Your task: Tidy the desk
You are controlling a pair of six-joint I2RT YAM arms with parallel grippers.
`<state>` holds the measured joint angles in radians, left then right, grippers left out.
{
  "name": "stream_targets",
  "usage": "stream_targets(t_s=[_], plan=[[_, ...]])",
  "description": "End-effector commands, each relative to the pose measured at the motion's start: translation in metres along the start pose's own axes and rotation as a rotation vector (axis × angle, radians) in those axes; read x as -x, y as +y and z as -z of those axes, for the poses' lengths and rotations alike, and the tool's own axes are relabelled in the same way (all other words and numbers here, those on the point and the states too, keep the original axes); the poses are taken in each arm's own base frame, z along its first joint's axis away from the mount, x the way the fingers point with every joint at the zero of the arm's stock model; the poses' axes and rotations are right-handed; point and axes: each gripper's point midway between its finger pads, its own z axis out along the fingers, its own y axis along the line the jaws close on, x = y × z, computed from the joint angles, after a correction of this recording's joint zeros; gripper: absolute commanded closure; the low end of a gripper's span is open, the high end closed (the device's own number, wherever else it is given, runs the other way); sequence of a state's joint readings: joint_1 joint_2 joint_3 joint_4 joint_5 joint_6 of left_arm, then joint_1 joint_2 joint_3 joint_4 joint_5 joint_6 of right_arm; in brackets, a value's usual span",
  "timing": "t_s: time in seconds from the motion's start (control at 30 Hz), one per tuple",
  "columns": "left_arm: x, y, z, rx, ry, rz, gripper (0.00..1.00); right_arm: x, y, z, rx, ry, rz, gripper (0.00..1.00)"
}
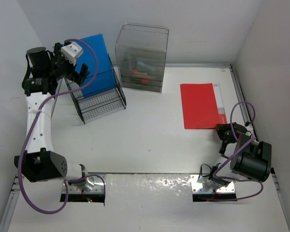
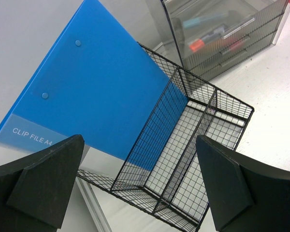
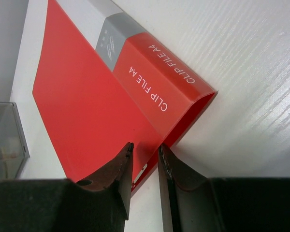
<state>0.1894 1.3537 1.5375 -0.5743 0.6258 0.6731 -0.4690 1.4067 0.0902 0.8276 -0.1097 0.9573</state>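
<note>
The white desk (image 1: 145,145) holds a red clip file (image 1: 200,105) lying flat at the right. A blue clip file (image 1: 94,60) stands tilted in the back of a black wire rack (image 1: 100,102) at the back left. My left gripper (image 1: 73,71) is raised beside the rack, wide open and empty; in its wrist view it (image 2: 140,179) looks down on the blue file (image 2: 96,92) and the rack (image 2: 198,140). My right gripper (image 1: 226,131) is low at the red file's near right corner. Its jaws (image 3: 145,152) stand a narrow gap apart over the file's edge (image 3: 96,106), holding nothing.
A clear plastic drawer box (image 1: 141,58) with pens inside stands at the back centre, right of the rack; it also shows in the left wrist view (image 2: 222,34). Grey rails run along the desk's right edge (image 1: 241,96). White walls close in on the left, back and right.
</note>
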Motion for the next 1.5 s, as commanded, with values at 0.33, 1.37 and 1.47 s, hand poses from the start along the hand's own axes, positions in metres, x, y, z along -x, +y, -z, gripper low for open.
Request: stream_targets(t_s=[0.33, 1.37, 1.47], plan=[[0.032, -0.011, 0.01, -0.026, -0.079, -0.068, 0.0, 0.012, 0.032, -0.017, 0.181, -0.049, -0.081, 0.75], [0.087, -0.23, -0.061, -0.518, -0.076, -0.429, 0.0, 0.093, 0.182, 0.035, 0.328, 0.037, 1.05, 1.0], [0.103, -0.236, -0.065, -0.546, -0.134, -0.425, 0.0, 0.085, 0.203, 0.049, 0.375, 0.135, 1.204, 1.0]])
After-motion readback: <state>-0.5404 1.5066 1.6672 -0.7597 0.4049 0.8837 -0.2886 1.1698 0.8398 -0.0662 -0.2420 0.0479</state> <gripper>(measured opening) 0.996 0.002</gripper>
